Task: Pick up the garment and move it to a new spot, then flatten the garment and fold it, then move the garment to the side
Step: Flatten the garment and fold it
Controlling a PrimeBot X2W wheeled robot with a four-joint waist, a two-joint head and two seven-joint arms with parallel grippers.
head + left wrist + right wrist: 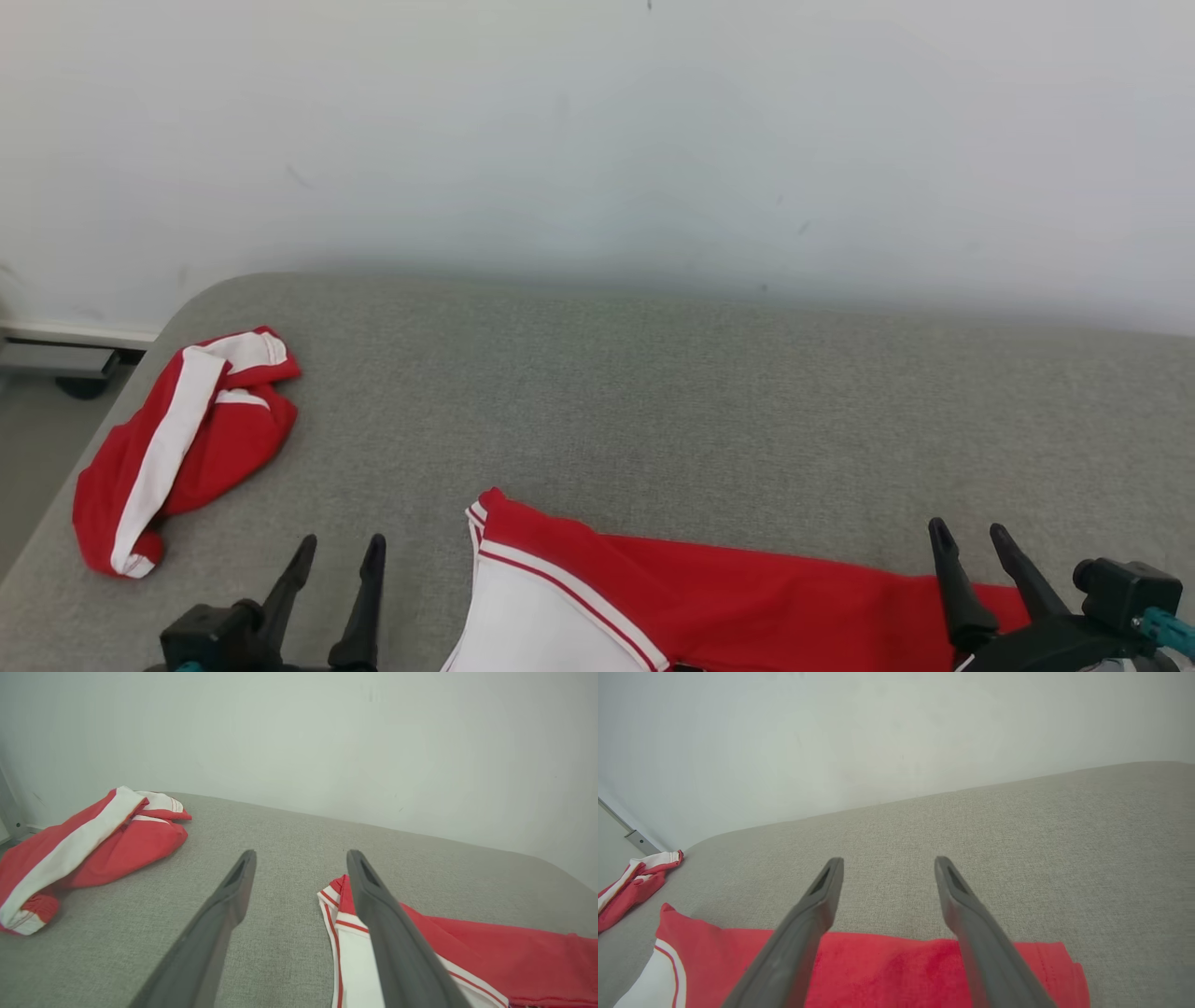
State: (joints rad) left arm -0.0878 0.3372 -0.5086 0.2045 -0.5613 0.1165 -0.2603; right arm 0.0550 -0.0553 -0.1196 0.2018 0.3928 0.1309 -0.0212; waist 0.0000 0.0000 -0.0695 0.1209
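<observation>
Red-white garment (747, 588) | left gripper (342, 541), right gripper (967, 525) spread, empty | right wrist: red hem (1069, 963)

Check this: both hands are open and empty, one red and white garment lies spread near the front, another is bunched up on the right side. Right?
Not quite: the head view shows the bunched garment on the left side. The left hand and right hand are open and empty, the spread garment near the front.
</observation>
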